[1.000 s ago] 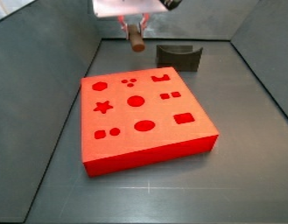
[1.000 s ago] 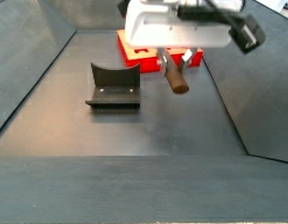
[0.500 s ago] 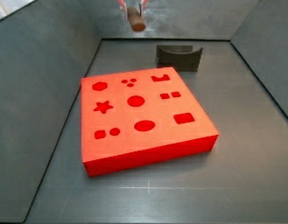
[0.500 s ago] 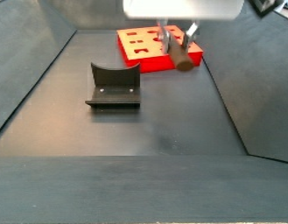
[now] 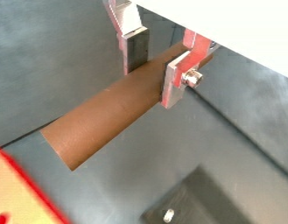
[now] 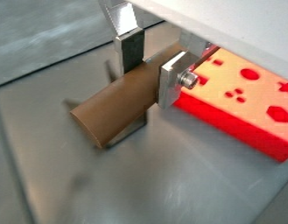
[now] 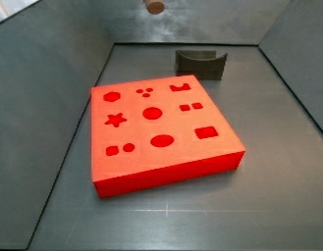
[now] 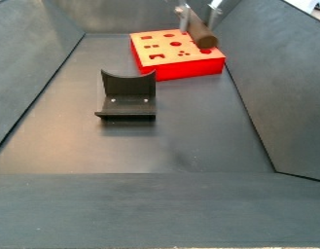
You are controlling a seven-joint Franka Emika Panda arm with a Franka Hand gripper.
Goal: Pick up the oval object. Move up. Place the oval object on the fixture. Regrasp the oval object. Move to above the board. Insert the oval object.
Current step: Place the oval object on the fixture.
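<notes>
The hand (image 5: 158, 61) hangs high over the floor, its two silver fingers (image 5: 178, 77) pinching the oval object (image 5: 111, 115) near one end, the brown peg slanting out beyond them. Below it sits the fixture (image 8: 124, 95), with the board (image 7: 163, 134) beyond; open grey floor (image 8: 189, 146) surrounds both. No writing shows.

The gripper (image 5: 158, 63) hangs high above the floor, its jaws clamped on the oval object (image 5: 111, 115), whose free end sticks out past them. Below, the board (image 7: 161, 134) lies flat on the floor, and the fixture (image 7: 202, 63) stands apart behind it.
</notes>
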